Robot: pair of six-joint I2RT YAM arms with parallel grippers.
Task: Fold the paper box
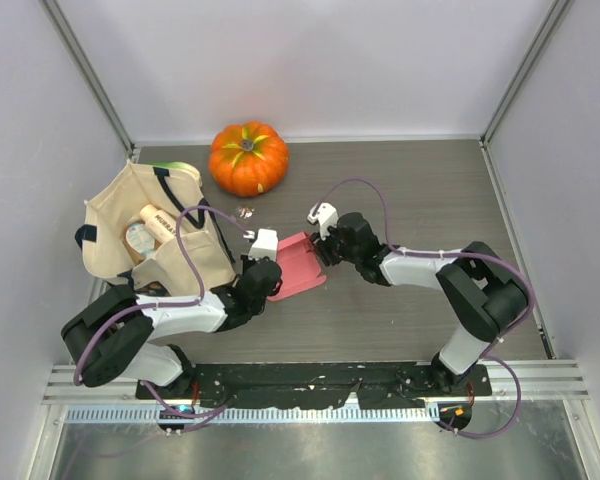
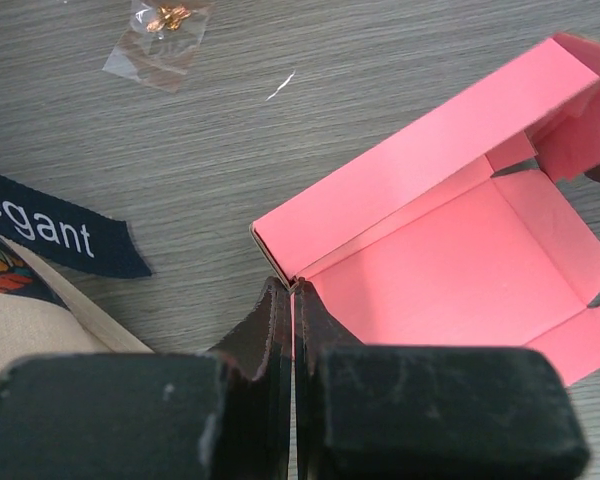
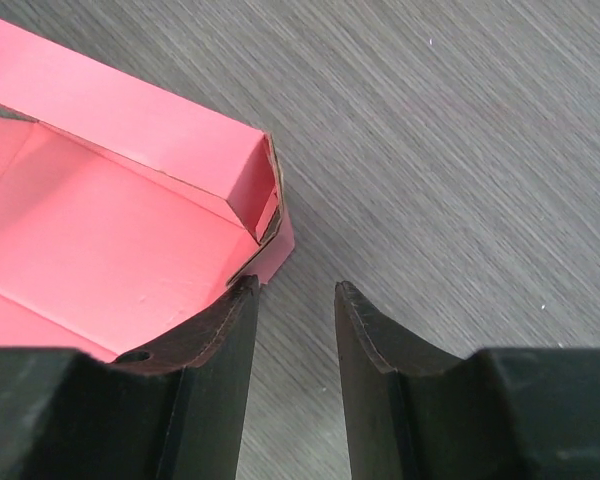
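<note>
Top view high at the near edge, looking down over the whole counter [image 1: 410, 200], both wrist views close, angled downward, each sharing the paper box [image 2: 450, 260]

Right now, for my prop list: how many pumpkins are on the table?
1: the pumpkin sits at the back of the table, just beyond the tote bag. The bag could hide others.

On the grey counter [image 1: 410, 190] sit a pumpkin [image 1: 248, 158], a tote bag [image 1: 115, 225] and the paper box [image 1: 300, 265]. A clear packet [image 1: 245, 212], perhaps of beads, lies nearby.
</note>
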